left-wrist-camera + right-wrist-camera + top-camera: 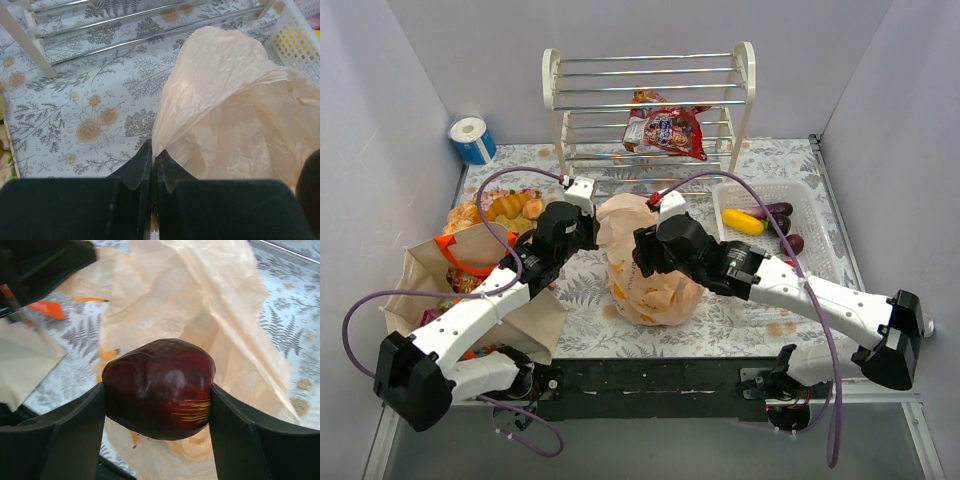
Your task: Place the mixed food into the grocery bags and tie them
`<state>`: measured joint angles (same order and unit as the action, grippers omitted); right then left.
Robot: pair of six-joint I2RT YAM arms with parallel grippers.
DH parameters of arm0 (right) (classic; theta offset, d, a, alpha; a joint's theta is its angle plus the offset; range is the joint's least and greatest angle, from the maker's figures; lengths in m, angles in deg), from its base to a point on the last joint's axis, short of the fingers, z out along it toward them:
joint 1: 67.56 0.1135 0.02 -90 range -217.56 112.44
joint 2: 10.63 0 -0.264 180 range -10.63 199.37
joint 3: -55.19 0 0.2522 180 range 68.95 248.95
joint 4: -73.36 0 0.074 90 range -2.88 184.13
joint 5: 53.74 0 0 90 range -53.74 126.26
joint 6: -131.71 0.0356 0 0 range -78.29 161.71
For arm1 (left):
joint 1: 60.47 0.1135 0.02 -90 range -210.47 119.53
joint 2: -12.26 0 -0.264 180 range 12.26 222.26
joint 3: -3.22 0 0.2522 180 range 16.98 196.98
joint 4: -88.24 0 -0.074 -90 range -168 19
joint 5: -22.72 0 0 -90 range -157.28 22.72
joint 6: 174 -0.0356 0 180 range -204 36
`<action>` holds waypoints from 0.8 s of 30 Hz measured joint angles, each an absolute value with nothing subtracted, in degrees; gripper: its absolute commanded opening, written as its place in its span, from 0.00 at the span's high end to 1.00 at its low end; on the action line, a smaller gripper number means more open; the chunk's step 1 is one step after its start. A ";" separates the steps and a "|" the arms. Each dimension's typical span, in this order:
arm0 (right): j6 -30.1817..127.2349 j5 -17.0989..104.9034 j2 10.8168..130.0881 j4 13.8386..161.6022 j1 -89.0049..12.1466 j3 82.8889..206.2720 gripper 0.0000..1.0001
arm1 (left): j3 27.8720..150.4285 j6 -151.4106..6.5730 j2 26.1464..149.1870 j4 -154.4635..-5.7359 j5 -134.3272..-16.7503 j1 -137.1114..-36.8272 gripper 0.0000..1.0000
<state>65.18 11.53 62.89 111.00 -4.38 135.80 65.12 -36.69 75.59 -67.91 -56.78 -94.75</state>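
Note:
The translucent peach plastic grocery bag (650, 285) (240, 115) (215, 305) stands mid-table, with orange print on its film. My left gripper (592, 228) (152, 160) is shut, pinching the bag's upper left edge. My right gripper (640, 255) (157, 395) hangs over the bag, shut on a dark red-purple fruit (155, 385) that fills the span between its fingers. The beige canvas tote (440, 285) with orange handles stands at the left under my left arm. Red snack packets (665, 128) lie on the white rack (650, 90).
A white lattice basket (810, 190) at the right holds a yellow fruit (742, 221), a purple eggplant (772, 210) and a dark fruit (792, 243). Golden pastries (505, 208) lie behind the tote. A blue and white roll (472, 140) stands at the back left.

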 measured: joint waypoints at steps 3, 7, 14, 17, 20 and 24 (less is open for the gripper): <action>65.37 9.26 65.58 110.72 -6.48 135.53 0.96 | 65.12 -36.67 76.36 -67.93 -57.10 -94.75 1.00; 65.35 6.74 74.43 110.57 -8.12 135.56 0.95 | 65.03 -36.67 77.14 -67.93 -57.41 -94.75 1.00; 64.78 9.78 83.37 109.60 -10.70 134.46 0.60 | 64.42 -36.71 77.19 -68.08 -57.19 -94.75 1.00; 63.95 11.33 83.37 108.80 -12.92 134.46 0.23 | 64.33 -36.89 77.19 -68.08 -56.86 -94.75 1.00; 62.66 13.54 83.28 108.29 -14.43 134.46 0.08 | 64.29 -37.15 77.14 -68.11 -56.47 -94.75 1.00; 60.67 18.04 82.36 108.32 -14.45 134.46 0.01 | 64.27 -37.34 76.77 -68.13 -55.99 -94.75 1.00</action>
<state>60.67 18.04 82.36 108.32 -14.45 134.46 64.27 -37.34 76.77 -68.13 -55.99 -94.75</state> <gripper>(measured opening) 0.966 0.014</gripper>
